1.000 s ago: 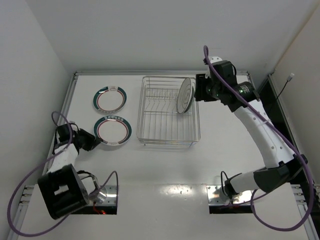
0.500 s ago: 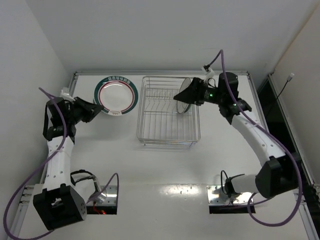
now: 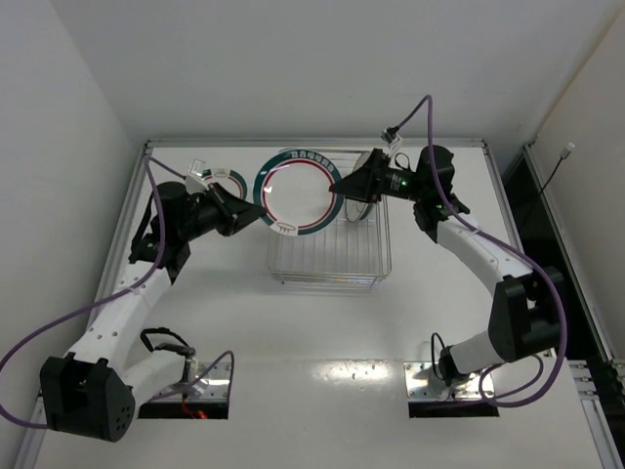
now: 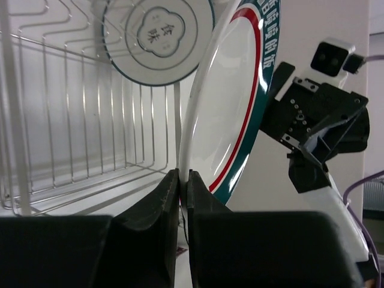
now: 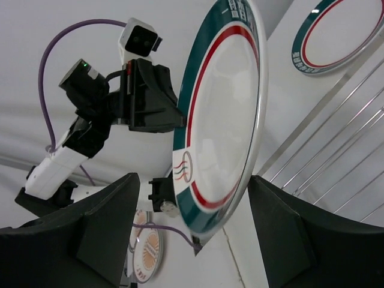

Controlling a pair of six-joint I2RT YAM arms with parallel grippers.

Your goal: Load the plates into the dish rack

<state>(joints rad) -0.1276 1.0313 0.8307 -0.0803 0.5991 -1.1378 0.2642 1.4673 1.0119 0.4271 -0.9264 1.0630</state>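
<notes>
**White worktop, bare white walls: a rimmed plate held in the air by the rack**

Left jaws are clenched on the rim of a teal-rimmed plate (image 4: 234, 102), pinching it where the white edge meets the coloured band. The plate is held off the worktop (image 3: 322, 332) and tilted. Seen from above, it hangs over the far left corner of the dish rack (image 3: 327, 259), not yet down among the prongs. Right jaws are spread wide with the held plate's rim between them. They hover at the far right of the rack, close beside the grey-marked plate (image 4: 157, 39), which stands on edge inside the wires. I cannot tell whether they touch it. The second teal-rimmed plate (image 5: 339, 36) lies flat on the worktop left of the rack, partly hidden behind the left arm (image 3: 127, 293).

I'd judge the held plate stiff, glazed and slick. It looks fairly heavy for a pinch at one edge, and likely to chip or crack against wire. The rim is the only sensible place to hold it. It could swing or slip if jolted, so it should go down slowly, edge first, into a gap between prongs.
</notes>
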